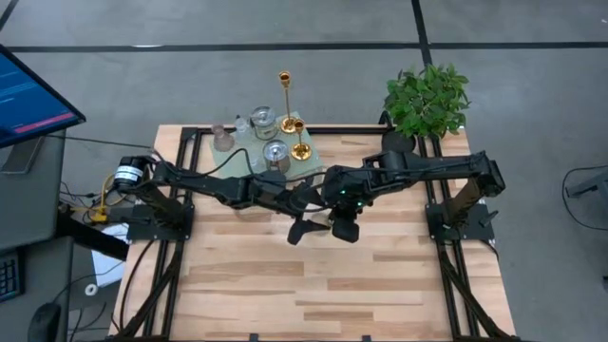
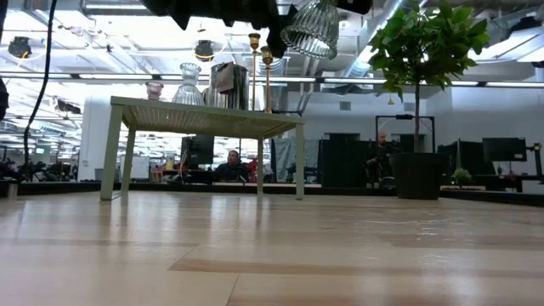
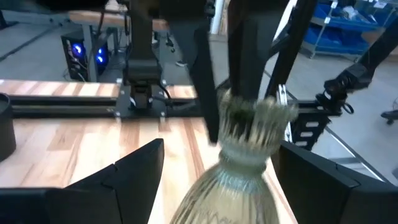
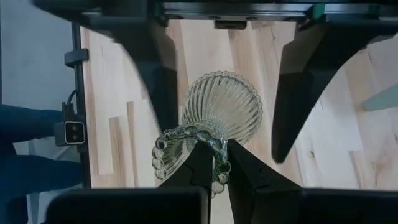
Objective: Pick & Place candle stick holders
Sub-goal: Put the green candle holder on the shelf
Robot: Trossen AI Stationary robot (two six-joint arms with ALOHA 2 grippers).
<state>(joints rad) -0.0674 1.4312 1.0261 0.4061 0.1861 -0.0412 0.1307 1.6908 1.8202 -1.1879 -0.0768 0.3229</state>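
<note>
A clear ribbed glass candle holder [image 2: 313, 25] hangs high above the table's middle. My right gripper [image 4: 217, 158] is shut on it, pointing down; it also shows in the high view [image 1: 342, 217]. My left gripper [image 3: 217, 155] is open and reaches in level from the table's left. Its fingers stand on either side of the glass's bulbous body [image 4: 227, 102], with no touch that I can see. The other holders stand on the mint-green rack [image 1: 318, 157] at the far middle: a tall gold candlestick [image 1: 285, 90], a short one [image 1: 299, 138], silvery cups [image 1: 275, 154] and a pink glass [image 1: 222, 140]. My right gripper holds the glass holder by its scalloped rim [image 4: 219, 144], one finger inside the mouth and one outside. The fingers [image 3: 205, 74] come from above, pointing down. The holder hangs below them, somewhat tilted, lifted clear of the table.
A potted green plant [image 1: 427, 100] stands at the far right corner. A monitor [image 1: 28, 95] stands beyond the table's left edge. The bare wooden table top [image 1: 313, 285] stretches toward the near edge.
</note>
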